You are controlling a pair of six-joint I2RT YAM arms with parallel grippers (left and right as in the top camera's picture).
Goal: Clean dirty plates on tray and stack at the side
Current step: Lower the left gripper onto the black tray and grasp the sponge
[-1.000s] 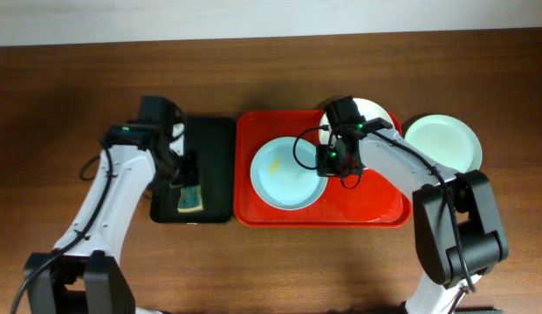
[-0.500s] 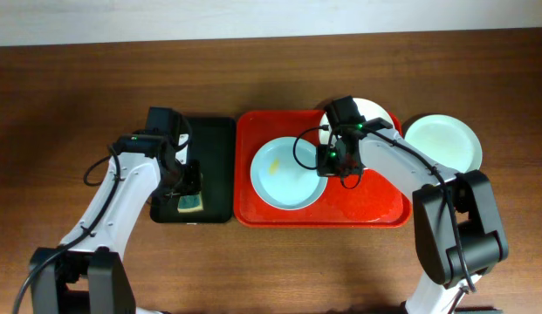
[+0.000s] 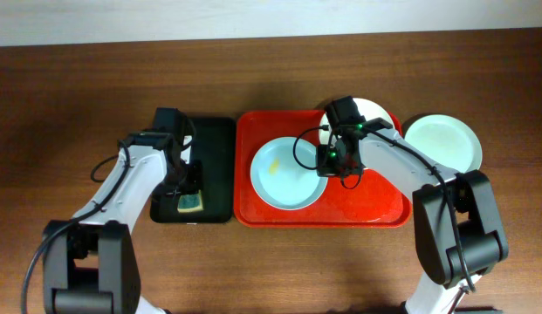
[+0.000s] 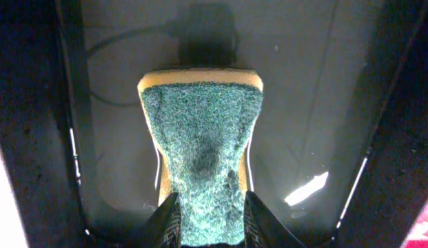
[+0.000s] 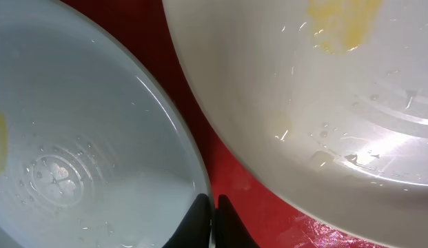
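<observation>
A pale blue-green plate (image 3: 284,179) (image 5: 69,131) with a yellow smear lies in the red tray (image 3: 375,199) (image 5: 200,83). My right gripper (image 3: 326,162) (image 5: 212,210) is shut on its right rim, one finger inside and one outside. A white plate (image 3: 380,113) (image 5: 324,103), also smeared yellow, sits at the tray's back right, partly under the right arm. Another pale plate (image 3: 442,142) rests on the table right of the tray. My left gripper (image 3: 187,187) (image 4: 210,219) is down in the black tray (image 3: 214,144), its fingers (image 4: 167,222) part open just above a green-topped yellow sponge (image 3: 190,202) (image 4: 203,131).
The black tray's wet floor (image 4: 317,103) and raised walls surround the sponge. Brown table lies left of the black tray and in front of both trays. A pale wall edge runs along the back of the table.
The left jaws have partly closed above the sponge and the left arm has shifted slightly right. The right arm and the plates have not moved.
</observation>
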